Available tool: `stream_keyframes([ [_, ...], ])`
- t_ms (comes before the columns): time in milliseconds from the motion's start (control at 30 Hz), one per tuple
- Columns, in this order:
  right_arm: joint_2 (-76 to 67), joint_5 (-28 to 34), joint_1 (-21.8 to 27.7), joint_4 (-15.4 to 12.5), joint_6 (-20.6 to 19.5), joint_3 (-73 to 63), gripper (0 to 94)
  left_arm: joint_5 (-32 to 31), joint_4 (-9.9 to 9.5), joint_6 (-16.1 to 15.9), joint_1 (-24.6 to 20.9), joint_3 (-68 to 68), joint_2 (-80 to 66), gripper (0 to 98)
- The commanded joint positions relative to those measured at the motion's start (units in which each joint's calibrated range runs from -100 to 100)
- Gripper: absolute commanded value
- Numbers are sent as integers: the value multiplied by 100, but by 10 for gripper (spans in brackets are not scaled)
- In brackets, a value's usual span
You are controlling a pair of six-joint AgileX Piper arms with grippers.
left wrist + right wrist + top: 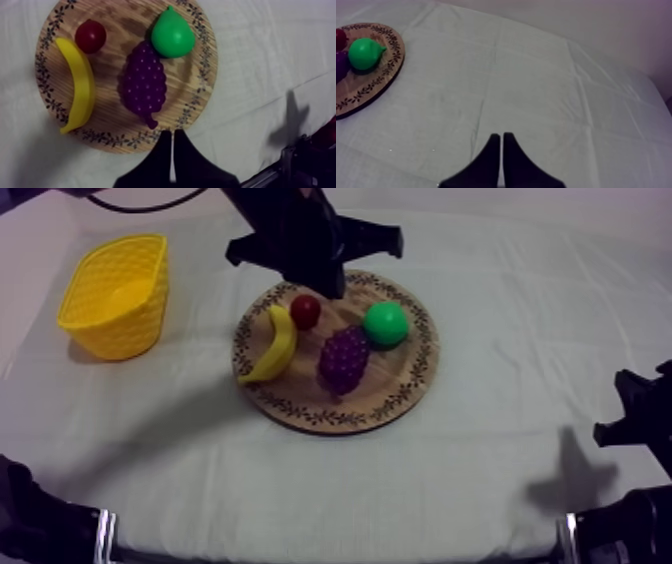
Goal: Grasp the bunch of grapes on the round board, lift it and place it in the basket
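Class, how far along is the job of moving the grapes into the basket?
Done: the left gripper is over the board, shut on nothing. In hand: nothing; the grapes lie on the board between banana and pear. To do: open, grasp, lift, carry to the basket. The right gripper sits shut over the cloth.

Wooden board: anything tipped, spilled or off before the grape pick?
Nothing stands out. The wooden board lies flat on the cloth with the banana, small red fruit, bunch of grapes and pear all on it. The yellow basket stands upright. The left gripper, shut, hangs by the board's rim; the right gripper, shut, over cloth.
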Motion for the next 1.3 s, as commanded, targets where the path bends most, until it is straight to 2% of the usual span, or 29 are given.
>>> stream_keyframes([
  [0, 0, 2, -2, -2, 1, -4, 3, 30, 15, 28, 12, -158, 153, 0],
  [200, 0, 2, -2, -2, 1, -4, 3, 56, 39, 71, 49, -369, 491, 10],
  [300, 0, 2, -2, -2, 1, -4, 3, 58, 52, 78, 40, -370, 589, 64],
  [667, 0, 2, -2, -2, 1, -4, 3, 60, 101, -21, -15, -344, 758, 387],
  [967, 0, 2, -2, -2, 1, -4, 3, 60, 130, -30, -35, -295, 862, 695],
  [1267, 0, 2, -2, -2, 1, -4, 3, 60, 165, -33, -58, -335, 1011, 878],
])
